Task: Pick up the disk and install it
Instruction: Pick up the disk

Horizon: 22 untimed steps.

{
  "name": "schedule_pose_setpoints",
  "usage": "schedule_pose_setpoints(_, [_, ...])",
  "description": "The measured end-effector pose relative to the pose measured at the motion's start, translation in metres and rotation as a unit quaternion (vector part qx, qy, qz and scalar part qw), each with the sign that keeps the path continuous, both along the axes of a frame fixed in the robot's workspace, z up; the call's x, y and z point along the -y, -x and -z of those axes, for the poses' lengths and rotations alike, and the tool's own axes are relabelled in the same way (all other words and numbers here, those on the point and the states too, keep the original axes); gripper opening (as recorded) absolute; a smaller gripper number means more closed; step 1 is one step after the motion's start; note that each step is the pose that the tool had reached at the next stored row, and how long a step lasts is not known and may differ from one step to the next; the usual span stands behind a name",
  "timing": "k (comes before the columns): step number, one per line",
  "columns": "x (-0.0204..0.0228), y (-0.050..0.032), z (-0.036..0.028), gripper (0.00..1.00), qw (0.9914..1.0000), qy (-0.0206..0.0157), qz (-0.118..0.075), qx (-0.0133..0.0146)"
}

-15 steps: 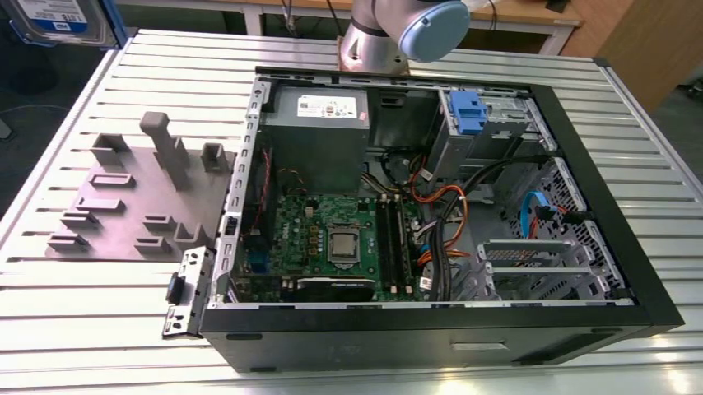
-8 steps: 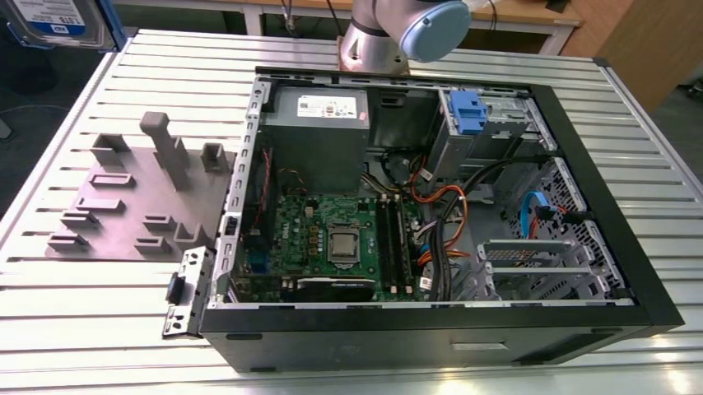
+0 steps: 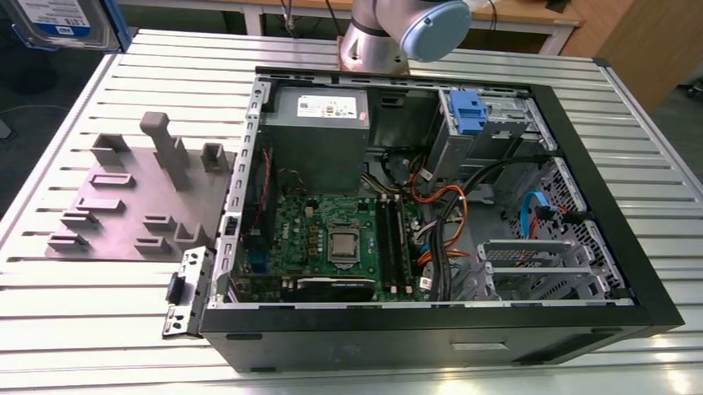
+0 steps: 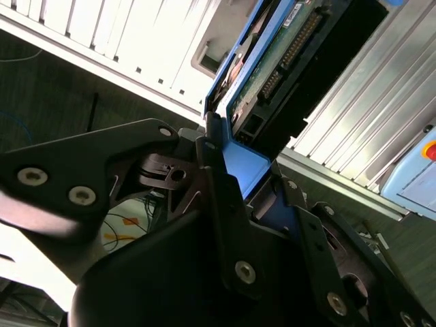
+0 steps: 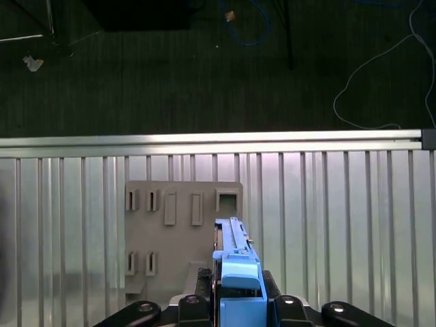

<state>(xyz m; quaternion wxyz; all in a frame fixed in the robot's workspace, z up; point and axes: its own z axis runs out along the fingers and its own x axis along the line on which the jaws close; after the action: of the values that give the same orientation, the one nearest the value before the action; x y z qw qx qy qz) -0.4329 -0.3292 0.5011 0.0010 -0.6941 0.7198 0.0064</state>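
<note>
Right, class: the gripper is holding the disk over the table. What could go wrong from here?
1. The gripper clamps the disk at one end of its blue bracket. Most of it sticks out, so it might tilt or slip.
2. Loose cables crowd the open computer case beside the drive cage, so the disk could snag them.
</note>
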Motion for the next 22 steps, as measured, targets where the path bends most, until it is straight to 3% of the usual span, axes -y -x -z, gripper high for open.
schedule_pose_setpoints(3, [0.0026, -0.0001, 0.0, 0.36, 1.0, 0.0, 0.0, 0.0])
schedule_pose_setpoints(9, [0.0127, -0.0001, 0.0001, 0.36, 1.0, 0.0, 0.0, 0.0])
schedule_pose_setpoints(22, [0.016, -0.0004, 0.0002, 0.36, 1.0, 0.0008, 0.0, 0.0001])
